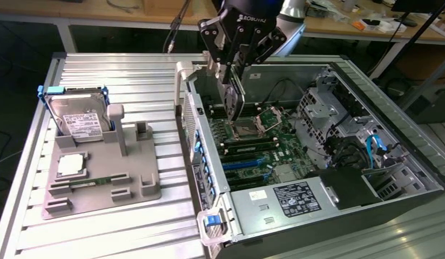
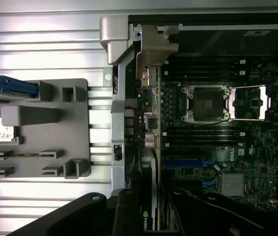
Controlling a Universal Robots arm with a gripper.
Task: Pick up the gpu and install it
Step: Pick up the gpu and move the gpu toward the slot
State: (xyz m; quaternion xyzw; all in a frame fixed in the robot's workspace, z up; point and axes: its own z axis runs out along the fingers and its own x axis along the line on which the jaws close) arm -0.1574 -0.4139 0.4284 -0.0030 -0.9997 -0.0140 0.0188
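My gripper [image 1: 233,80] hangs over the rear of the open computer case [image 1: 395,162] and is shut on the gpu [image 1: 234,102]. The card is a thin dark board with a round fan face, held upright with its lower edge well above the motherboard [image 1: 269,145]. In the wrist view the gpu [image 2: 149,196] appears edge-on with a small green logo, between the black fingers [image 2: 124,211]. It lies close to the case's rear wall [image 2: 117,123], crosswise to the blue expansion slot [image 2: 183,162].
On the exterior view's left, a grey fixture tray [image 1: 100,183] holds a silver hard drive [image 1: 80,121], a processor chip [image 1: 71,164] and a slim green memory stick [image 1: 89,182]. Inside the case are the open processor socket [image 1: 255,127], drive cages [image 1: 330,108] and cables [image 1: 370,151]. The ribbed aluminium table [image 1: 121,70] surrounds everything.
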